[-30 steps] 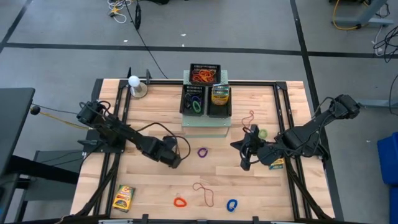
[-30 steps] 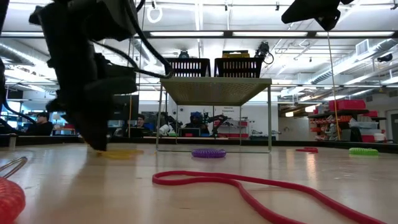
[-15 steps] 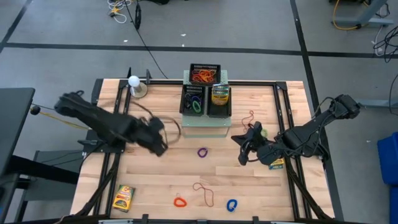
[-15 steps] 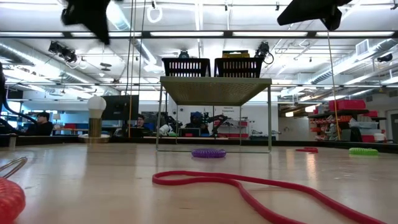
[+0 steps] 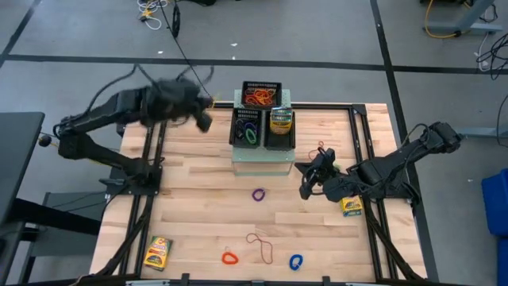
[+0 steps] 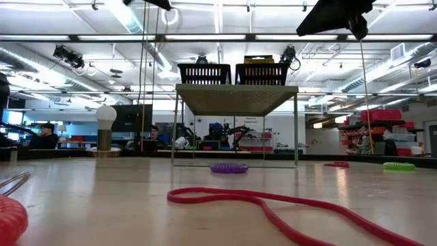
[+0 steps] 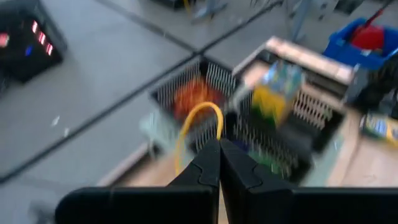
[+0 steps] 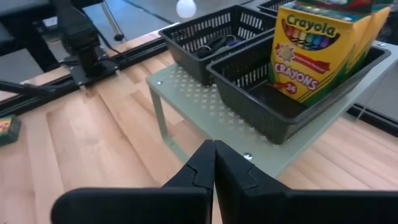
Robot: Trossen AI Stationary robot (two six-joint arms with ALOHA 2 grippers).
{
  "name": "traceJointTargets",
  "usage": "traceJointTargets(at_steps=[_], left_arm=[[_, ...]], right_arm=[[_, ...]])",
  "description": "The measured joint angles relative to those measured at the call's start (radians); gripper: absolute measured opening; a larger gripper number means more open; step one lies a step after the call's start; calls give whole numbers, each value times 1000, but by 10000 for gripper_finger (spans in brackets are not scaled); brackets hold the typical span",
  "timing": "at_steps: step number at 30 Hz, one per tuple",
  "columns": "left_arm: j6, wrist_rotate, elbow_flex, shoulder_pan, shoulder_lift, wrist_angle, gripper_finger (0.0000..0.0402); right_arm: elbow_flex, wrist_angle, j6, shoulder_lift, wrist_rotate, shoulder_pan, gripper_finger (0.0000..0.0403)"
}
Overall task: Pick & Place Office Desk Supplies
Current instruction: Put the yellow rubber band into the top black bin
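Note:
My left gripper (image 5: 203, 117) hangs high over the table's far left, beside the pale-green stand (image 5: 262, 163), shut on a thin yellow-orange rubber band (image 7: 198, 118). On the stand, black mesh trays hold orange rubber bands (image 5: 259, 98), small loops (image 5: 248, 131) and a crayon box (image 5: 280, 121). My right gripper (image 5: 305, 191) hovers shut and empty to the right of the stand. On the table lie a purple loop (image 5: 259, 193), a red loop (image 5: 229, 257), a blue loop (image 5: 295, 261), a brown rubber band (image 5: 260, 245) and two crayon boxes (image 5: 158, 252) (image 5: 352, 206). My left gripper pinches the rubber band between its two fingertips, at one spot on the loop (image 7: 210, 140). The rest of the loop stands out past the fingertips, toward the trays. The band is lifted clear of the table.
A white ball on a small stand (image 5: 171, 105) sits at the far left corner. Another thin rubber band (image 5: 319, 148) lies just beyond my right gripper. Black rails (image 5: 151, 151) run along both table sides. Bare wood lies between the stand and the near-edge items.
My left gripper has risen from the table in front of the stand and swung up toward the far edge, left of the trays, carrying the rubber band clear of the wood. My right gripper has turned a little in place.

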Motion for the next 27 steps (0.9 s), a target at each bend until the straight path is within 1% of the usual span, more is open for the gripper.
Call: traceJointTargets(at_steps=[3, 6, 8, 11, 16, 21, 27], left_arm=[[136, 151, 12, 155, 46, 158, 4], [196, 294, 29, 282, 108, 268, 4], [218, 391, 45, 344, 157, 317, 4], [240, 492, 73, 403, 240, 361, 4], [275, 563, 149, 447, 385, 386, 4], [317, 569, 221, 447, 504, 389, 4], [318, 565, 233, 447, 594, 378, 12]], right_arm=[[0, 4, 2, 0, 0, -15, 9], [0, 5, 2, 0, 0, -25, 9], [0, 5, 2, 0, 0, -27, 9], [0, 4, 3, 0, 0, -32, 9], [0, 3, 18, 0, 0, -38, 9], [0, 3, 19, 0, 0, -38, 9], [0, 3, 20, 0, 0, -38, 9]])
